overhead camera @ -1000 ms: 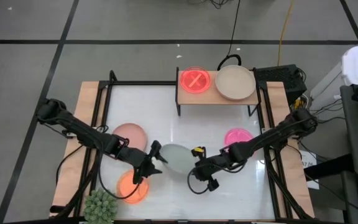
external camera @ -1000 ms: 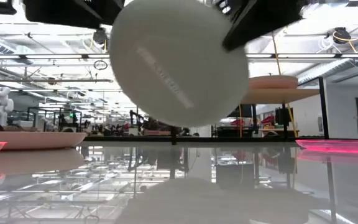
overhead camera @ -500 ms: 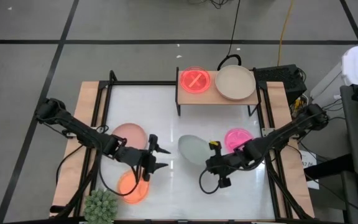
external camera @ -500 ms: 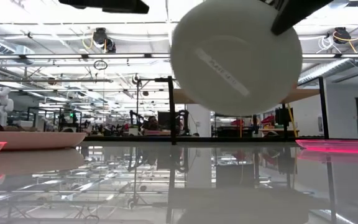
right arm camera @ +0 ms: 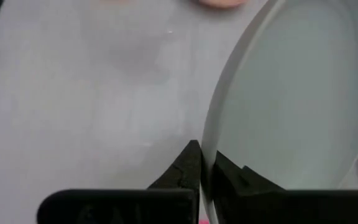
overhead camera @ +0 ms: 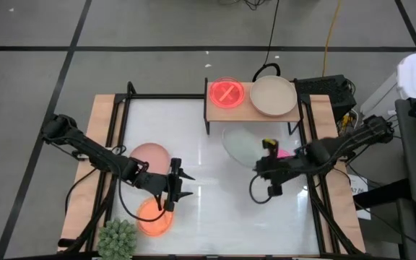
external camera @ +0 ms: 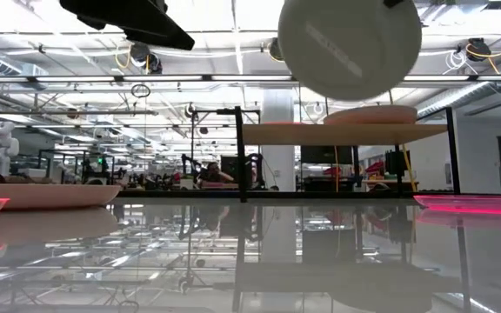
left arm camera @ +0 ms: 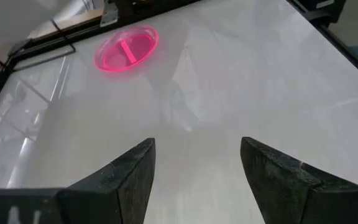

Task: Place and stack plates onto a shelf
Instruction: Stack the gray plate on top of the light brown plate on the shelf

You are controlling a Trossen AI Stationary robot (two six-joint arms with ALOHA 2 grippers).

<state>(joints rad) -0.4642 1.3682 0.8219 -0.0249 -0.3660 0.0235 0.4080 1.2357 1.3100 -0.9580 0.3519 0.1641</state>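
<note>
Your right gripper point(overhead camera: 263, 153) pinches the pale grey-green matte plate point(overhead camera: 243, 143) by its rim; level it before reaching the light-wood shelf point(overhead camera: 253, 110) ahead.

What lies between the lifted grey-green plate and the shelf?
Nothing: in the high view, only bare tabletop separates the grey-green plate, pinched by the right gripper, from the shelf.

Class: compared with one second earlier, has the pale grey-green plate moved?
Yes. Held in the right end effector, the pale grey-green plate has travelled from table centre toward the shelf, now just in front of it.
</note>
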